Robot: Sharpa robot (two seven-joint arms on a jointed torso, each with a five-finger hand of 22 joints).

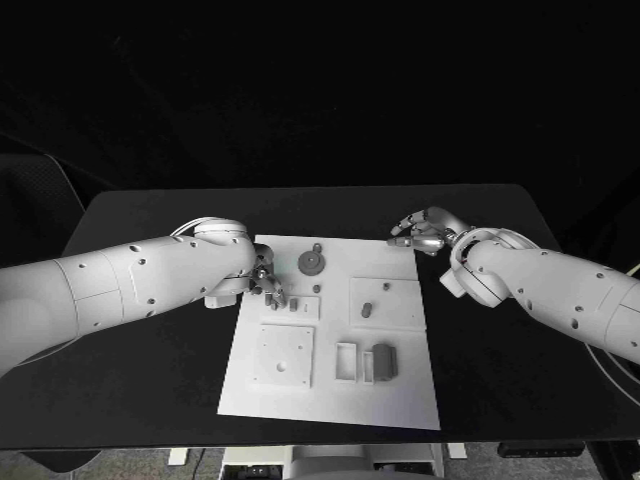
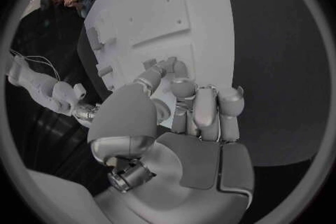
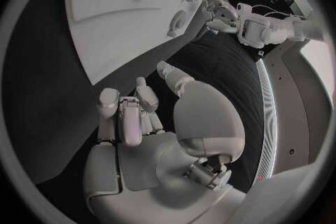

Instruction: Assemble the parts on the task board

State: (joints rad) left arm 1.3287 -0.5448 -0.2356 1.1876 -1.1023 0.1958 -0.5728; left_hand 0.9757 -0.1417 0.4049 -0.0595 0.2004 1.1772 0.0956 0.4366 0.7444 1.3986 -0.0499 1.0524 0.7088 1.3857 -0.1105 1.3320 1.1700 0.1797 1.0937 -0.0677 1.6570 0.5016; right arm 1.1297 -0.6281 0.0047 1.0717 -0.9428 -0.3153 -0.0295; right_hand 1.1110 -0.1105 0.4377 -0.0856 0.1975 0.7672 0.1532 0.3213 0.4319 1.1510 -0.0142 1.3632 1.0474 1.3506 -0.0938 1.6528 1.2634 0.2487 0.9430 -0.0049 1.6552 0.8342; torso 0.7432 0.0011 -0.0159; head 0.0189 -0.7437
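Observation:
The white task board (image 1: 335,400) lies in the middle of the black table. On it are a round grey part (image 1: 312,262), a small peg (image 1: 366,310), a grey block (image 1: 384,362) standing in a slot, and a small piece (image 1: 287,306) near the left edge. My left hand (image 1: 267,285) is over the board's left edge with its fingers (image 2: 203,106) curled; one fingertip (image 2: 168,66) touches the board (image 2: 189,5) beside a small part (image 2: 149,63). My right hand (image 1: 421,232) rests off the board's far right corner, fingers (image 3: 126,117) curled in on nothing.
A square raised plate (image 1: 286,355) with holes sits at the board's near left, and another plate (image 1: 385,300) at its right. Black table (image 1: 522,370) surrounds the board on both sides. My left hand (image 3: 217,11) appears beyond the board (image 3: 105,11) in the right wrist view.

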